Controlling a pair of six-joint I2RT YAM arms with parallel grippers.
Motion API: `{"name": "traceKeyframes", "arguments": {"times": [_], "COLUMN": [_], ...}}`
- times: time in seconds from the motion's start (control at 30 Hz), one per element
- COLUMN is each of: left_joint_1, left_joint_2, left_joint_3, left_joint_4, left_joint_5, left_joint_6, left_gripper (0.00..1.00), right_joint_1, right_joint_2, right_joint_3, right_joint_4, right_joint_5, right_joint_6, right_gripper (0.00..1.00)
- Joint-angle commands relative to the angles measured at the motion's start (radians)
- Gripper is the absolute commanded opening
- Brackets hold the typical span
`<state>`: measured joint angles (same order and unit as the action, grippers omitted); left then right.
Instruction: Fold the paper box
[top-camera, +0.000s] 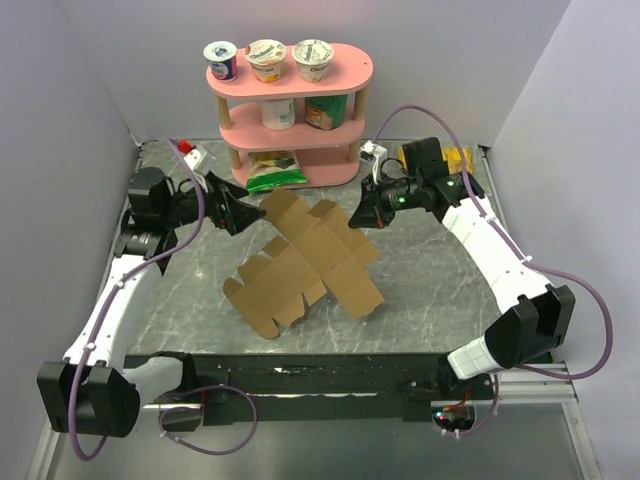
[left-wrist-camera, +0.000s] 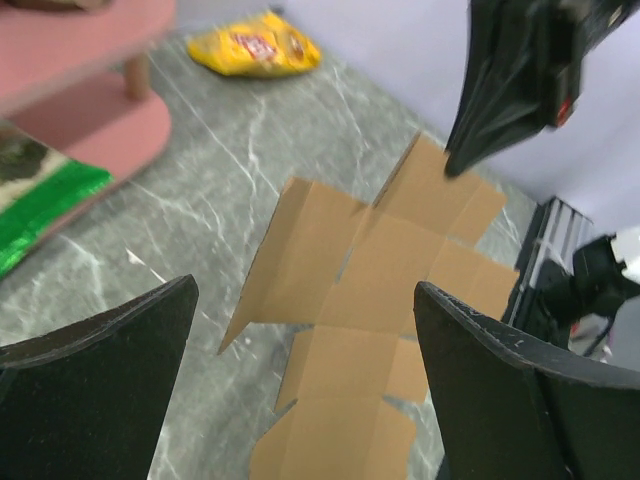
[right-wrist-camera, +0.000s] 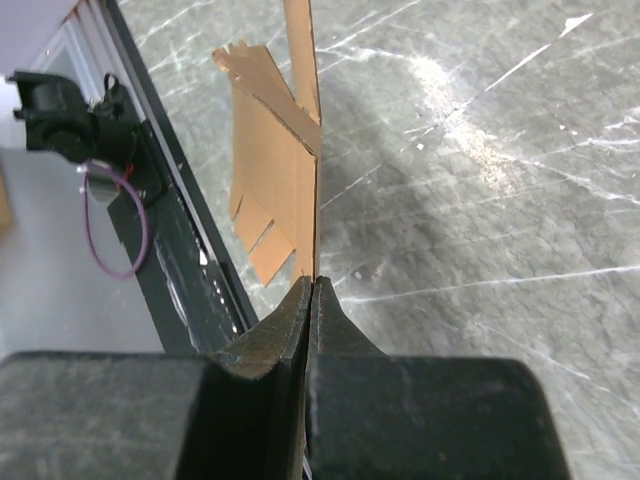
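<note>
Grey marble table (top-camera: 420, 300), pale walls on three sides. Nearest me are both arm bases at the front edge; L arm runs up the left side, R arm up the right.

Mid-table is the box (top-camera: 305, 262): a flat, cross-shaped brown cardboard sheet, unfolded, creases and flaps showing. Its near flaps are down by the table. The far-right part is lifted, and the R wrist cam shows that flap edge-on, standing upright.

R gripper (top-camera: 356, 222) is at the sheet's far-right flap. On its own cam the fingers are pressed tight together w/ the cardboard edge running straight into the tips (right-wrist-camera: 312, 282), so it's pinching the box. The L wrist cam shows the same tip sitting on that far flap.

L gripper (top-camera: 255, 218) is at the sheet's far-left end, fingers spread wide. On its cam the box sits between and beyond the two fingers (left-wrist-camera: 120, 370), w/ nothing gripped. Can't tell if it touches the cardboard.

Further back is a pink shelf (top-camera: 345, 82) against the rear wall, w/ 3 cups (top-camera: 265, 58) on top, more containers on the mid tier and a green bag (top-camera: 275, 172) at the bottom. Yellow bag (top-camera: 455, 158) lies far right, behind the R arm.
</note>
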<state>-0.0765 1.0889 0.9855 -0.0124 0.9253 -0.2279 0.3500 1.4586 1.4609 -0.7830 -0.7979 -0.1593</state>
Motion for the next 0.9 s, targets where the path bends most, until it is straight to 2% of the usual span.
{"name": "traceKeyframes", "arguments": {"times": [0.0,0.17,0.33,0.47,0.57,0.6,0.7,0.73,0.77,0.8,0.83,0.87], "left_joint_1": [-0.025,-0.066,-0.129,-0.166,-0.201,-0.21,-0.258,-0.285,-0.301,-0.316,-0.347,-0.365], "left_joint_2": [0.017,0.058,0.094,0.086,0.085,0.083,0.063,0.051,0.037,-0.001,-0.023,-0.046], "left_joint_3": [0.028,0.048,0.056,0.028,0.019,0.019,0.005,-0.016,-0.031,-0.048,-0.088,-0.111], "left_joint_4": [-0.018,-0.017,-0.058,-0.018,-0.017,-0.024,-0.041,-0.031,-0.021,-0.009,0.005,0.041], "left_joint_5": [0.0,0.004,-0.075,-0.104,-0.138,-0.161,-0.224,-0.282,-0.311,-0.345,-0.412,-0.454], "left_joint_6": [0.113,0.128,0.171,0.162,0.171,0.174,0.185,0.185,0.183,0.179,0.174,0.171], "left_gripper": [0.96,0.97,0.99,0.9,0.7,0.51,0.21,0.2,0.18,0.14,0.11,0.1], "right_joint_1": [-0.006,-0.005,0.007,0.023,0.032,0.035,0.04,0.041,0.04,0.04,0.041,0.04], "right_joint_2": [-0.021,-0.015,-0.011,-0.001,0.012,0.023,0.043,0.043,0.043,0.036,0.029,0.023], "right_joint_3": [0.094,0.128,0.157,0.177,0.2,0.217,0.263,0.271,0.274,0.274,0.274,0.273], "right_joint_4": [-0.099,-0.136,-0.16,-0.186,-0.203,-0.205,-0.225,-0.214,-0.196,-0.176,-0.129,-0.107], "right_joint_5": [-0.038,-0.047,-0.043,-0.029,-0.011,0.003,0.028,0.052,0.074,0.095,0.153,0.176], "right_joint_6": [-0.078,-0.105,-0.132,-0.16,-0.172,-0.174,-0.175,-0.161,-0.145,-0.12,-0.062,-0.025], "right_gripper": [0.0,0.0,0.0,0.0,0.0,0.0,0.0,0.0,0.02,0.11,0.24,0.53]}}
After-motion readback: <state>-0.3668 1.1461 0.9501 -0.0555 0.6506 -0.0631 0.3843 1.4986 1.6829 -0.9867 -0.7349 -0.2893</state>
